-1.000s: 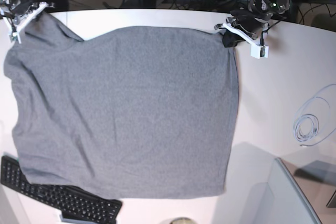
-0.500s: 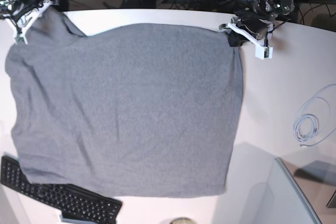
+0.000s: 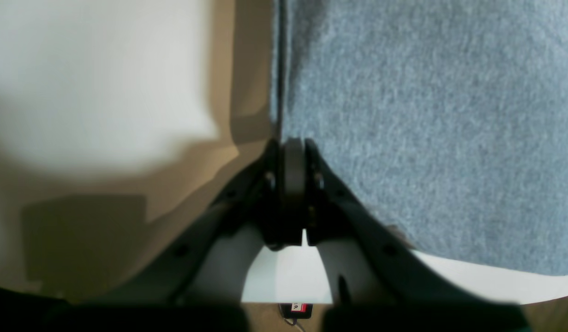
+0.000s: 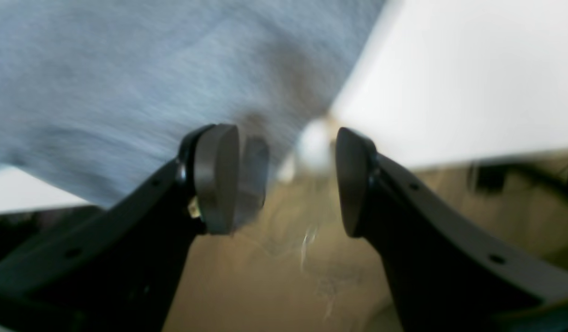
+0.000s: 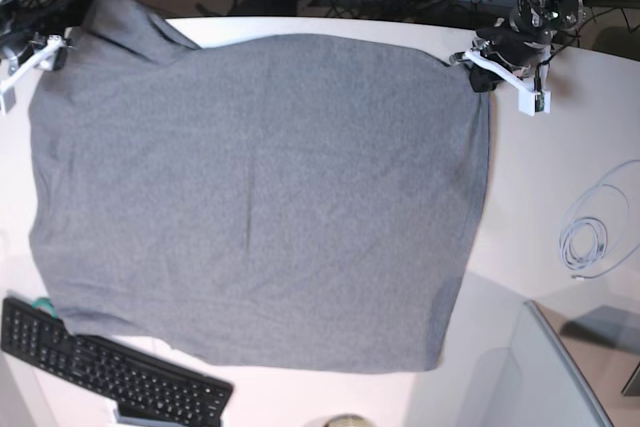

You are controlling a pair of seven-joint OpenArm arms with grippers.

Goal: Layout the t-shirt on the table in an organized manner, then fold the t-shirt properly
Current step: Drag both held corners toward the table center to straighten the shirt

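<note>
— Whereabouts of the t-shirt (image 5: 260,197)?

— Spread out nearly flat on the table (image 5: 560,147), covering most of the left and middle of the base view. Plain grey side up, only shallow wrinkles. One sleeve bunched at the far left corner, poking past the table's far edge.

— And the near hem?

— Close to the near edge, with the near-left corner reaching the top edge of a black keyboard (image 5: 110,372) (touching or just overlapping, hard to say which).

— State of the left gripper (image 5: 490,67)?

— Parked at the far right corner of the shirt. Closed, going by the wrist view: left gripper (image 3: 293,184) pads pressed flat together, with the shirt's edge running straight into them. Pinching the fabric there, by the look of it.

— Right gripper (image 5: 25,62)?

— Out at the far left, just beside the shirt's shoulder. Parted in the wrist view: right gripper (image 4: 288,180) with a clear gap between the pads and nothing caught in it. Grey cloth visible beyond the left pad, blurred, not clamped.

— Anything else on the table?

— A pale coiled cable (image 5: 590,237) well off to the right, apart from the shirt.
</note>
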